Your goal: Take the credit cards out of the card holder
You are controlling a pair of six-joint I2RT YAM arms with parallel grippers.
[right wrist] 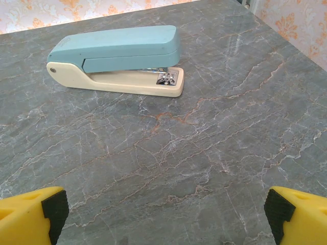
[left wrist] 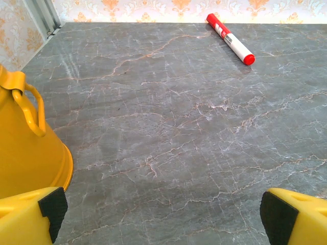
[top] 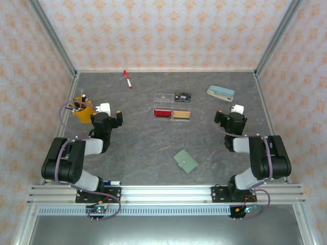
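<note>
Cards (top: pixel 162 113), red and tan, seem already out, in tray (top: pixel 164 97) beyond wallet (top: pixel 185 161). Left gripper (left wrist: pixel 158 209) and right gripper (right wrist: pixel 163 209) gape empty.

The left arm (top: pixel 64 158) and the right arm (top: pixel 268 155) both sit folded low by their bases, elbows bent back and wrists aimed at the far side of the tabletop. Each arm's jaws stand wide apart and empty, their yellow fingertips (left wrist: pixel 30 217) black-padded.
</note>
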